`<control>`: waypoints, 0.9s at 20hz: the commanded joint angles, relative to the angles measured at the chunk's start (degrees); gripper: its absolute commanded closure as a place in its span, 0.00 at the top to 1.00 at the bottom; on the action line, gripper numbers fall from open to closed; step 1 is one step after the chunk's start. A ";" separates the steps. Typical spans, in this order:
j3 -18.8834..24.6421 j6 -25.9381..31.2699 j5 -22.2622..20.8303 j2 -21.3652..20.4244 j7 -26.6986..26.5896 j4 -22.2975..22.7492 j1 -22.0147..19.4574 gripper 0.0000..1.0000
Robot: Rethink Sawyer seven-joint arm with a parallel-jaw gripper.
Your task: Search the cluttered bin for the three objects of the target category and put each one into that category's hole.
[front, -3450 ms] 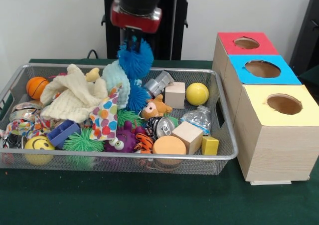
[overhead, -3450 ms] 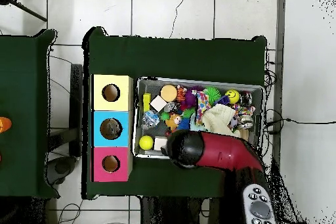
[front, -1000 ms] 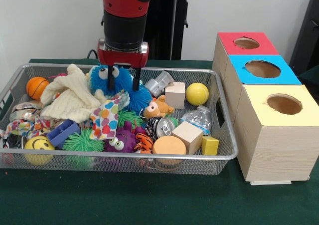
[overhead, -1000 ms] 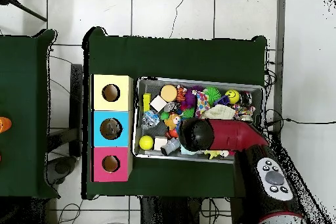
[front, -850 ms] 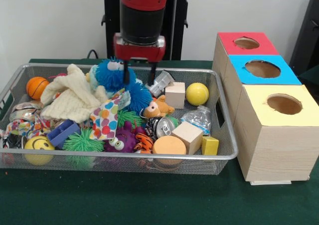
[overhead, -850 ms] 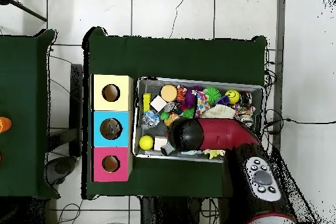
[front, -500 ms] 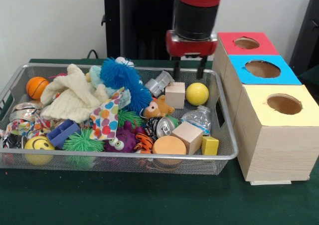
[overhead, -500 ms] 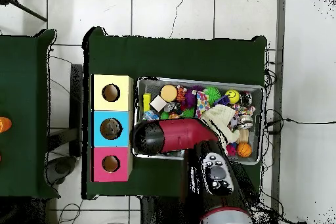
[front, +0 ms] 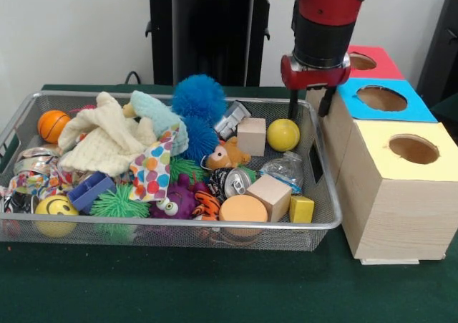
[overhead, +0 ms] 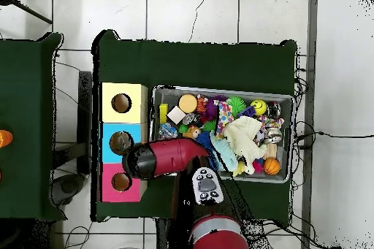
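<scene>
Red and black, the arm came down from the top of the front view, its gripper hanging with both fingers spread and nothing between them, just above the gap between the wire bin and the row of boxes at the right of the frame. The fingertips stood close to the red-topped box and the blue-topped box; the yellow-topped box sat nearest the lower right. Each box had a round hole in its lid. In the bin, a fuzzy blue toy lay near the middle, to the right of a cream cloth and behind a spotted cloth. To its right were a wooden cube and a yellow ball. Toward the lower edge lay a green spiky ball, a purple toy with eyes, a can, a larger wooden block and a small yellow cube. An orange ball sat at the bin's upper left. In the overhead view the arm covered the space between bin and boxes, hiding the gripper.
</scene>
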 commanded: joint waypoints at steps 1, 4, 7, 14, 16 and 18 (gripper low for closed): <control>-2.48 -8.87 3.11 9.24 15.36 -0.24 0.46 1.00; -3.06 -9.93 3.48 10.41 14.30 -0.78 0.59 1.00; -3.41 -9.52 3.93 9.63 13.14 -0.18 0.48 1.00; -4.11 -4.19 4.11 3.68 9.71 2.25 -0.51 1.00; -4.05 -3.11 3.84 2.77 8.44 2.17 -1.48 1.00; -3.47 -2.51 3.26 3.47 6.26 1.00 -3.33 1.00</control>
